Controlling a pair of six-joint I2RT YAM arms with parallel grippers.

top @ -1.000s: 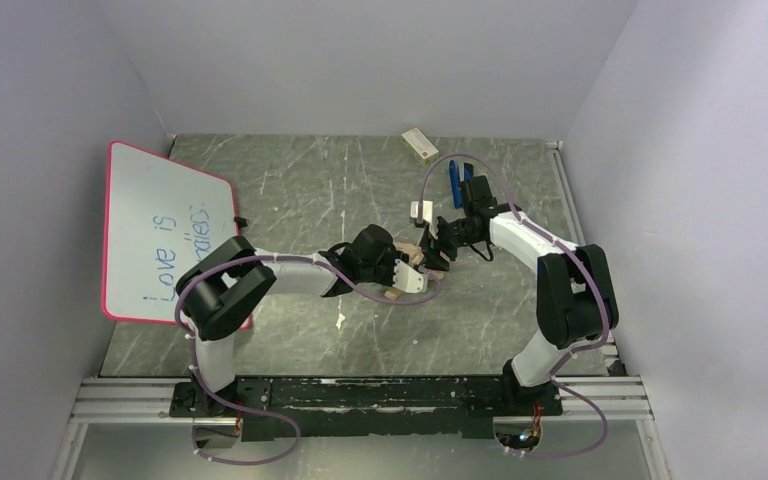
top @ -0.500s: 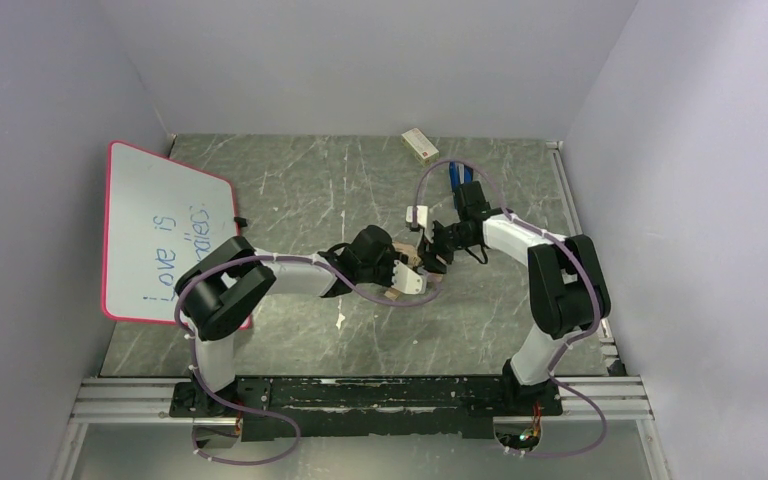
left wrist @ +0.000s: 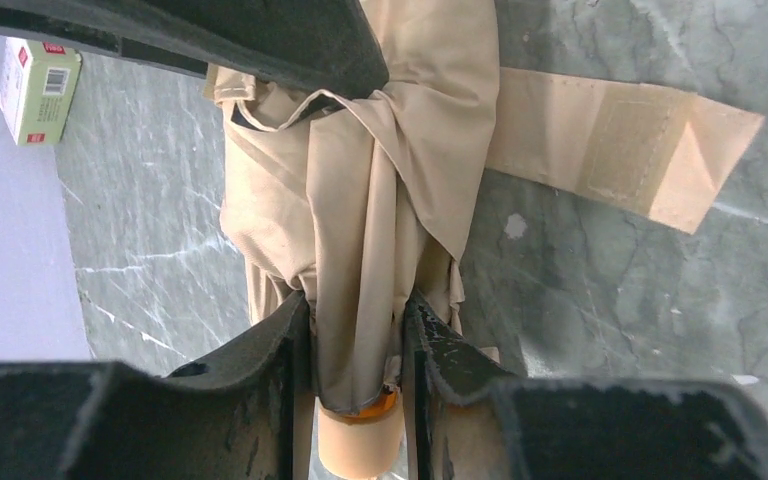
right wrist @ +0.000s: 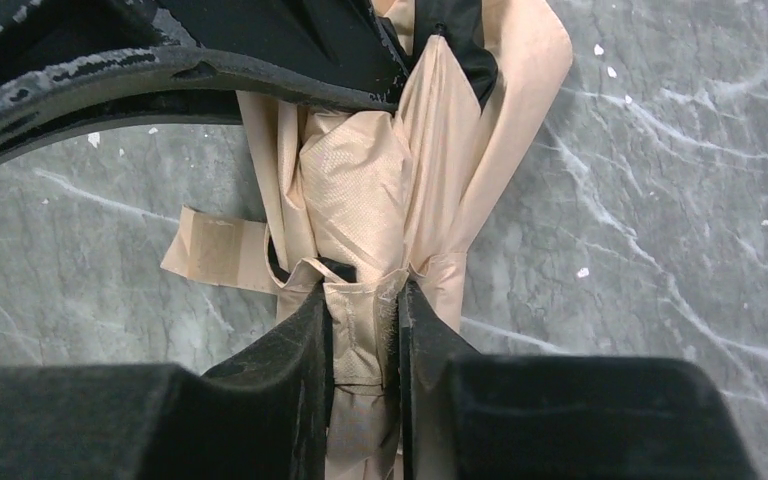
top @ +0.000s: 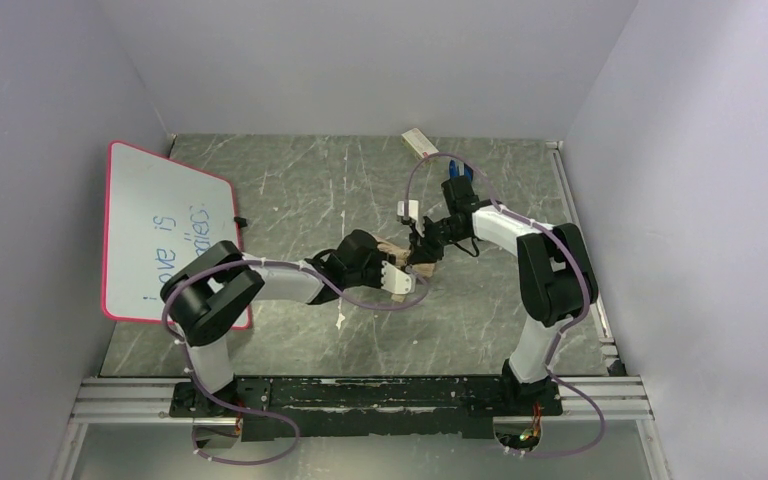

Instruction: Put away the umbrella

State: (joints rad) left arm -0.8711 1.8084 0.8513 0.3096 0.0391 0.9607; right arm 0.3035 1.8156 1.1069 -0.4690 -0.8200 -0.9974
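Top external view showed the grey marbled tabletop [top: 480,300], at whose middle the beige folded fabric umbrella [top: 407,262] was held between both arms. The left gripper [left wrist: 355,320] was clamped on its bundled canopy and the right gripper [right wrist: 365,310] was pinched tight on gathered fabric. The long tan closure strap [left wrist: 620,140] lay unfastened, so the folds could be spilled open if either grip were relaxed.

We have the beige fabric folding umbrella [left wrist: 380,180] between the fingers of our left gripper [left wrist: 355,320], and the bundle runs on ahead of them. Its long tan closure strap [left wrist: 620,140] lies flat on the grey marbled stone table [left wrist: 610,330], ahead and to the right of those fingers. A small white-and-green cardboard box [left wrist: 38,75] sits far ahead to their left, by the wall.

Our right gripper [right wrist: 365,300] has the same bundle between its fingers; from there the strap lies to the left. A pink-framed rectangular whiteboard [top: 165,230] lies well apart from both, on the left arm's side.
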